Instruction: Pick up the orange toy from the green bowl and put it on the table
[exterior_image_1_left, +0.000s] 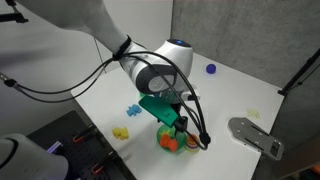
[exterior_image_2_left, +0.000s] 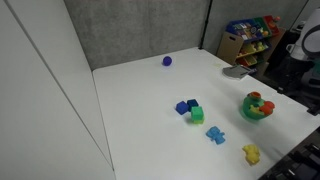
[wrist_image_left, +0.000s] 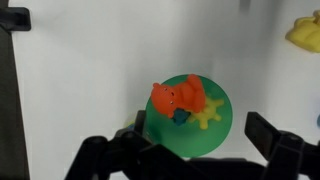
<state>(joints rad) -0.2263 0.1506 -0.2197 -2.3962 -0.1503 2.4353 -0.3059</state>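
Note:
The green bowl sits on the white table right under my gripper. The orange toy lies in the bowl's near part, next to a yellow star-shaped toy and a small blue piece. My gripper is open and empty, hovering above the bowl with one finger at each side of it. In both exterior views the bowl and the orange toy show near the table's edge, with my gripper just above them in the first.
A grey oval plate lies beside the bowl. Yellow toys, blue toys, blue and green blocks and a purple ball are scattered on the table. A toy shelf stands beyond the table.

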